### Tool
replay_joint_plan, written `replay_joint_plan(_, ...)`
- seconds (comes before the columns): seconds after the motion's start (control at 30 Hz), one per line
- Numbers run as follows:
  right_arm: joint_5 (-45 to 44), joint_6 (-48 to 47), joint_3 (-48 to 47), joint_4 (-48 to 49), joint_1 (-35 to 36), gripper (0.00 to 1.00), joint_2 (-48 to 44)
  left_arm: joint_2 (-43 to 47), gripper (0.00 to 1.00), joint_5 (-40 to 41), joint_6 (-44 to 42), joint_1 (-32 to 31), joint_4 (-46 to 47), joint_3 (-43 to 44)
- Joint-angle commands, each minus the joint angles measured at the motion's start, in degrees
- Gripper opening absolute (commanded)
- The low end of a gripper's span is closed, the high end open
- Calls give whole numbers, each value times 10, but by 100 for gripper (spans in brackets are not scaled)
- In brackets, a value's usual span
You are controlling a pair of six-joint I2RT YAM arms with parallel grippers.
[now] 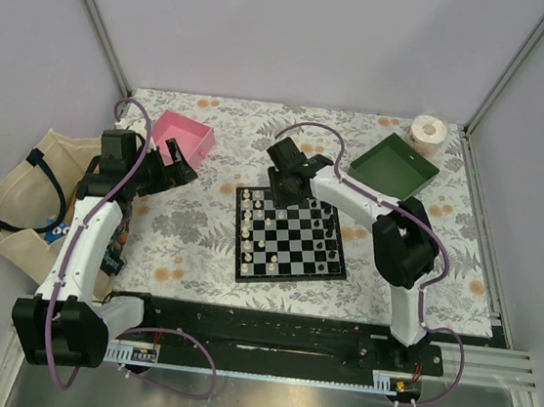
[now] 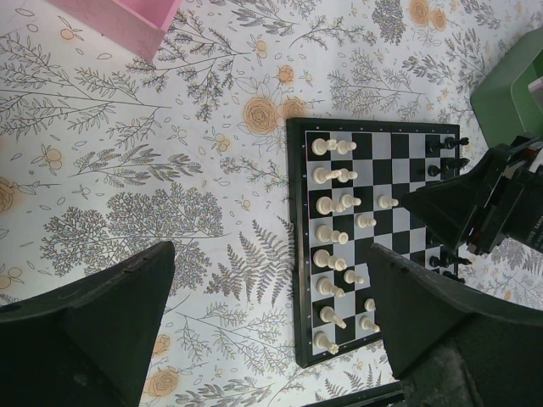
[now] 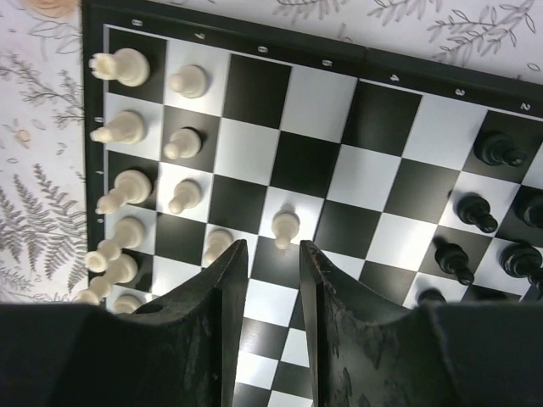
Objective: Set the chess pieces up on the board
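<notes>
Since the right gripper point(image 3: 271, 248) hangs low over the board point(image 3: 310, 89) with its jaws a narrow gap apart and nothing between them, I reckon the white pawn point(image 3: 285, 227) just ahead of its tips stands free; white pieces point(image 3: 127, 127) crowd its left, one right beside a finger; black pieces point(image 3: 462, 263) sit off right; left gripper point(image 2: 271, 248) hovers wide, empty, clear of the board.

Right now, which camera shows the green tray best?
The top external view: the whole green tray shows there, all four walls. The left wrist view catches only one corner of it at the picture's edge. The right wrist view shows none of it.
</notes>
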State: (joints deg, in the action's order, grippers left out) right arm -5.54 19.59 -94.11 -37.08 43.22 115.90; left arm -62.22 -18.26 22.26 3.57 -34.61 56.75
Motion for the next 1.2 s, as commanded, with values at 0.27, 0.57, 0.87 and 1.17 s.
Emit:
replay_joint_plan(0.27, -1, 6, -4, 10, -5, 41, 24, 3, 99, -10, -6, 2, 17, 4)
replay_joint_plan(0.57, 2, 8, -10, 7, -7, 38, 39, 2, 99, -11, -6, 2, 17, 5)
replay_joint_plan(0.87, 4, 7, -3, 4, -6, 12, 28, 3, 99, -10, -6, 2, 17, 5)
replay_joint_plan(1.17, 4, 11, 12, 9, 5, 8, -32, 4, 99, -11, -6, 2, 17, 5)
